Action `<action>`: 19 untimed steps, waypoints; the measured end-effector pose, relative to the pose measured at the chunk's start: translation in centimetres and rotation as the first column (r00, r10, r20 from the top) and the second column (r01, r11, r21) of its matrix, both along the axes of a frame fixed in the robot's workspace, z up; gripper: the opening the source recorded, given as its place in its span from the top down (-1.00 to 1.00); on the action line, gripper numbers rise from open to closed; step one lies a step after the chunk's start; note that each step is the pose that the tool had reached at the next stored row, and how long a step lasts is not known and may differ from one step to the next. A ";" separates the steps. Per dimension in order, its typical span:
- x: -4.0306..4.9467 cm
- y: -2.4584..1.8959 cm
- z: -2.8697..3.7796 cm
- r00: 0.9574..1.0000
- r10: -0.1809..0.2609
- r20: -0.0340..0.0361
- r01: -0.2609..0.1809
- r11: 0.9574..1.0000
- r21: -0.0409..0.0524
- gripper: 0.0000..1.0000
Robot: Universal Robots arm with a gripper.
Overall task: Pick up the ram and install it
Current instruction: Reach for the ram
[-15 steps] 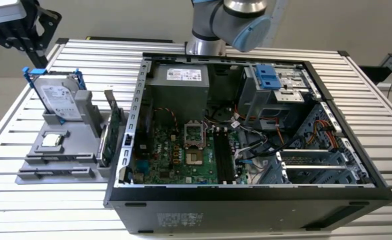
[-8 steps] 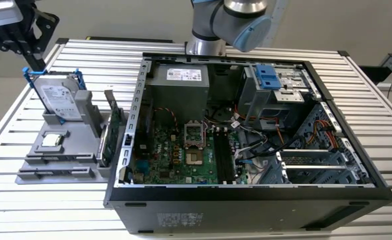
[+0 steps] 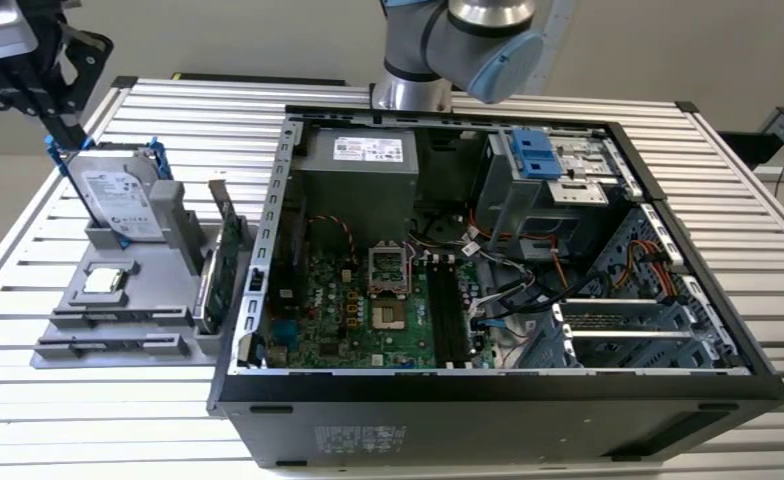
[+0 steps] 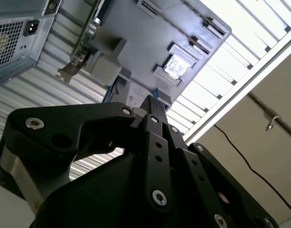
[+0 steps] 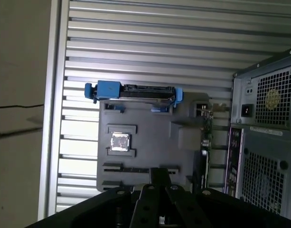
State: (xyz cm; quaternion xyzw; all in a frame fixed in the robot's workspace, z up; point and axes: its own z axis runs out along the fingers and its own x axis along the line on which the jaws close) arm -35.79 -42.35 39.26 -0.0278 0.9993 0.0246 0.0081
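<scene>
with jaws closed on nothing, the gripper [image 3: 67,132] hangs over the hard drive [image 3: 115,200], while the ram [image 3: 123,317] seems to sit edge-up in the tray [image 3: 152,296] slot beside the cpu [image 3: 105,282]: best opened, centred on its middle, lowered square.

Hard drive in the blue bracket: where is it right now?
In the exterior view the hard drive stands upright at the far end of the grey parts tray, on the exterior view's left of the open computer case.
</scene>
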 end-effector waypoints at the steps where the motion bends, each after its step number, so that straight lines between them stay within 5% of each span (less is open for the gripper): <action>1: 0.00 -0.12 0.00 1.000 0.001 0.000 -0.001 1.000 0.000 1.00; 19: -0.03 -2.56 0.00 1.000 0.014 0.000 -0.014 1.000 0.000 1.00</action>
